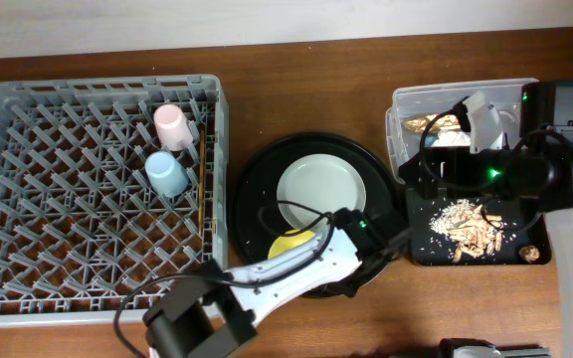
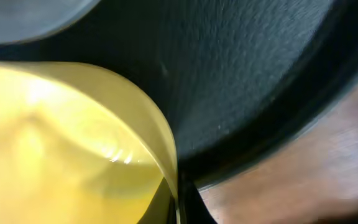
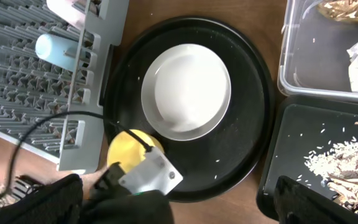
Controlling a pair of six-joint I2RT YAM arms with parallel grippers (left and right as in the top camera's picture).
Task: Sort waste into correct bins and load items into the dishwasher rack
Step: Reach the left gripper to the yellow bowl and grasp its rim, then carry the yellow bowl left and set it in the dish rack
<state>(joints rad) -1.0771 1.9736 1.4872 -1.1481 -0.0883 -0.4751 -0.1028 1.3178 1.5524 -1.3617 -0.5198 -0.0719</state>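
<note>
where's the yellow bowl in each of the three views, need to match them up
Overhead: the yellow bowl is at lower centre, on the round black tray, just below the plate.
Left wrist: the bowl fills the lower left, very close and blurred.
Right wrist: the bowl is lower left of centre, below the plate.
Shared landmark: the round black tray under it.

I see a grey lattice-floored plastic crate (image 1: pixel 68 199), small pink cup (image 1: pixel 172 125), small blue cup (image 1: pixel 166 173), yellow round bowl (image 1: pixel 291 244), mint-white round plate (image 1: pixel 321 189), round black tray (image 1: pixel 257 179).
</note>
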